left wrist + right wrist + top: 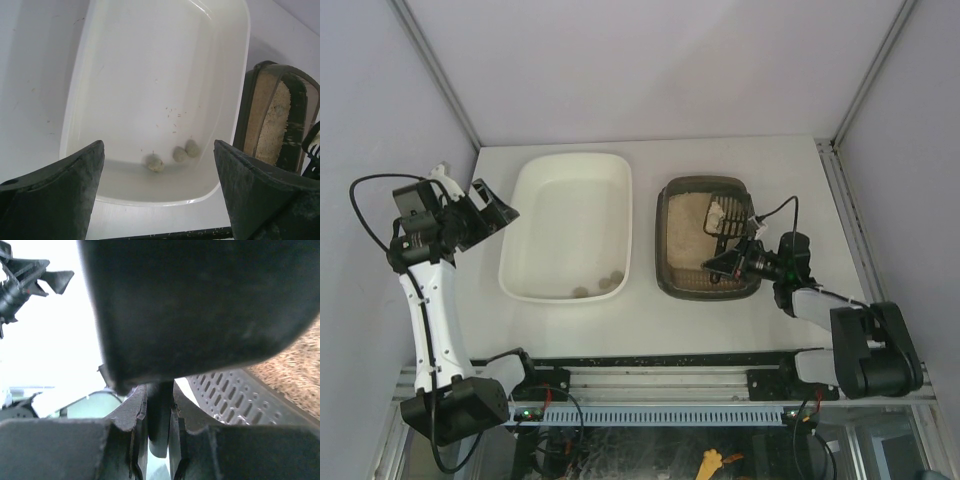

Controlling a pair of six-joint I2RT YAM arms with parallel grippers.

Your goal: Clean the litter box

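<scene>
The litter box (pixel 685 235), a dark tray with beige litter, sits right of centre; its end also shows in the left wrist view (pixel 272 117). My right gripper (pixel 733 262) is over its near right part, shut on the handle (pixel 160 415) of the black slotted scoop (pixel 730 225). The right wrist view shows the scoop's slotted blade (pixel 235 395) just above the litter (pixel 297 367). A pale bit lies in the scoop's head. My left gripper (pixel 488 208) hangs open and empty left of the white tub, its fingers (pixel 55 195) wide apart.
A cream-white tub (pixel 535 225) stands left of the litter box; three grey clumps (pixel 172 156) lie at its near end (pixel 596 289). Enclosure walls close off the back and both sides. A black rail runs along the near edge (pixel 650 362).
</scene>
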